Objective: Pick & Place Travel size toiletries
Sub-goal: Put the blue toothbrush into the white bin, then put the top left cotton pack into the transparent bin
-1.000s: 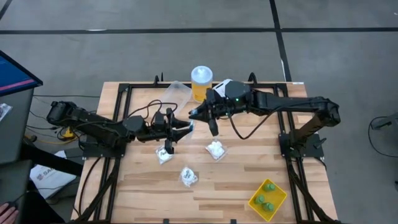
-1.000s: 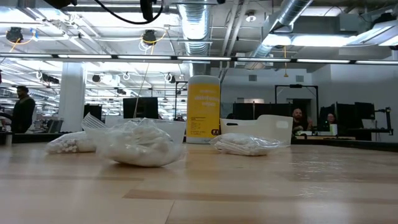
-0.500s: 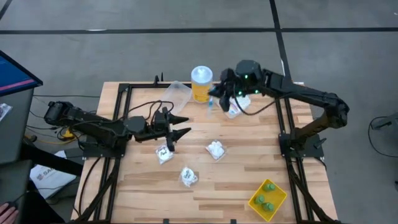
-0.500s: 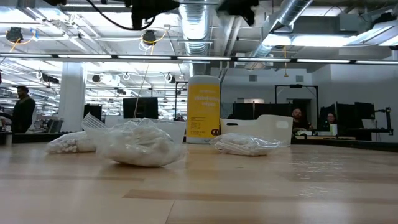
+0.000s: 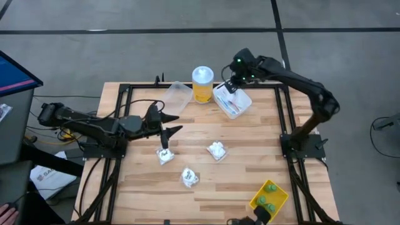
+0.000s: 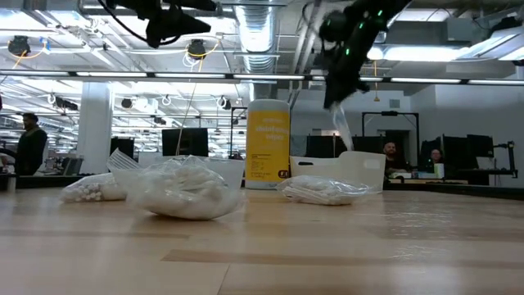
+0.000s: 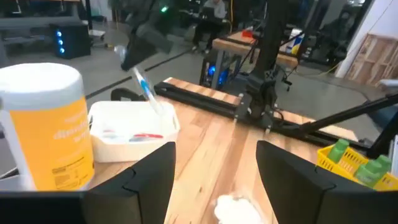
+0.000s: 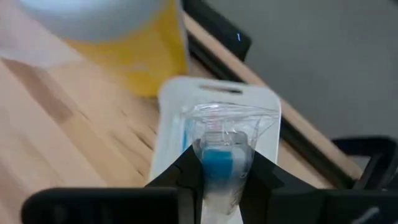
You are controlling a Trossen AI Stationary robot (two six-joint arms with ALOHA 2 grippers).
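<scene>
My right gripper (image 5: 230, 84) hangs over the white tray (image 5: 242, 105) at the table's far edge, shut on a blue-white toothbrush (image 7: 147, 91) in a clear wrapper. More sticks, one red-white (image 7: 144, 135), lie in that tray. My left gripper (image 5: 173, 124) is open above the table's left middle, with a clear packet (image 5: 165, 154) just on its near side. Two more packets (image 5: 217, 150) (image 5: 189, 177) lie flat on the wood. Three green bottles (image 5: 269, 195) stand in a yellow tray (image 5: 280, 201) at the near right. My right gripper (image 8: 217, 169) pinches the wrapped toothbrush between its two fingers at a blue part (image 8: 217, 160). The fingers come from above, slanting down. The brush hangs below them, lifted clear of the table, its lower end (image 7: 159, 107) over the white tray; whether it touches the tray I cannot tell.
A tall yellow jar with a white lid (image 5: 202, 84) stands just left of the white tray. A clear empty container (image 5: 177, 95) sits left of the jar. Black frame rails (image 5: 125, 94) run along the table's left, right and far sides.
My right gripper has carried the toothbrush from the table's middle toward the far edge, past the yellow jar, and now stands over the white tray. My left gripper has drawn back toward the table's left edge.
</scene>
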